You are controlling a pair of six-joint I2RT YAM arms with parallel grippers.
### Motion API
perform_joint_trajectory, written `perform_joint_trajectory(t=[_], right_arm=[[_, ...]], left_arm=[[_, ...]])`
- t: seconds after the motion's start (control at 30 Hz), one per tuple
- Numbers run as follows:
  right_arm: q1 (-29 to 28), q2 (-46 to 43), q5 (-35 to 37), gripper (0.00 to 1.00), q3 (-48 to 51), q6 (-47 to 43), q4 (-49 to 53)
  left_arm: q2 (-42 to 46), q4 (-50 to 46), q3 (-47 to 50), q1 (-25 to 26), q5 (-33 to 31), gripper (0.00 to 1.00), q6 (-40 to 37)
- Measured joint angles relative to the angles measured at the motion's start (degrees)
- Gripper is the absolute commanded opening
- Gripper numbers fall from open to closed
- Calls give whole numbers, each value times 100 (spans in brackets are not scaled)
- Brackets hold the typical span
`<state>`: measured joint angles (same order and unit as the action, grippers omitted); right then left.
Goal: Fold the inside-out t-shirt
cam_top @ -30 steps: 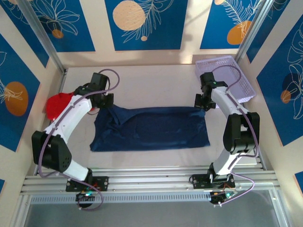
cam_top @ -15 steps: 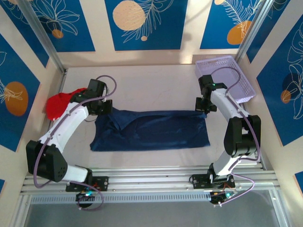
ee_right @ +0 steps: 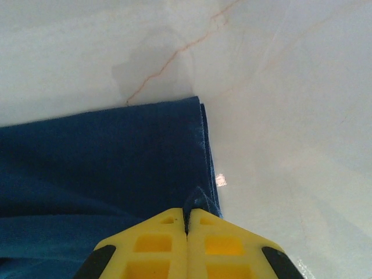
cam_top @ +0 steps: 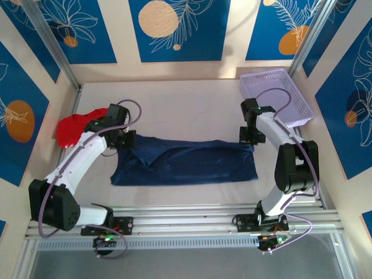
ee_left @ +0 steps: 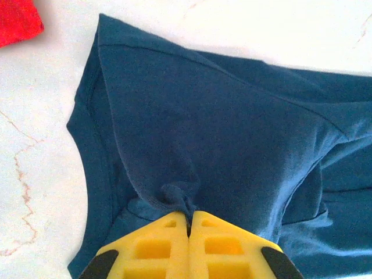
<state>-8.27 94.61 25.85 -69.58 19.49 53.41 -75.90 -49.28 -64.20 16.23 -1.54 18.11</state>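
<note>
**Top external view.** The inside-out t-shirt (cam_top: 186, 165) lies as a long dark navy band across the middle of the tabletop (cam_top: 186, 104), between the two arms. Its near edge is fairly straight. Its far edge is creased and partly folded over towards the left. The left fingers (cam_top: 129, 140) meet the cloth at its far left corner, and the right fingers (cam_top: 250, 141) meet it at its far right corner. A red garment (cam_top: 74, 127) lies at the left edge of the tabletop, beside the left arm. A lilac basket (cam_top: 290, 96) stands in the far right corner.

**Left wrist view.** The yellow left fingers (ee_left: 157, 247) are pressed together, pinching a small bunched pucker of the t-shirt (ee_left: 221, 133). Folds radiate from the pinch, and a stitched hem runs along the cloth's left side. A corner of the red garment (ee_left: 17, 20) lies apart from the shirt on the veined tabletop (ee_left: 35, 145).

**Right wrist view.** The yellow right fingers (ee_right: 157, 247) are closed on the edge of the t-shirt (ee_right: 104, 157), and a small peak of cloth rises between their tips. The shirt's doubled edge runs straight away from the grip. Pale tabletop (ee_right: 279, 87) lies to the right of it.
</note>
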Motion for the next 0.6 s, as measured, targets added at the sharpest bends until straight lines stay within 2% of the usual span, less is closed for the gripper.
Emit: perform_joint_trajectory(t=[0.4,0.6], right_arm=[[-149,127,168,18,385,234,4],[-170,129,249,30,385,282,4]], left_arm=[[310,-136,890,-13,175,0,50],[474,-136,1060,-17,448,0,157]])
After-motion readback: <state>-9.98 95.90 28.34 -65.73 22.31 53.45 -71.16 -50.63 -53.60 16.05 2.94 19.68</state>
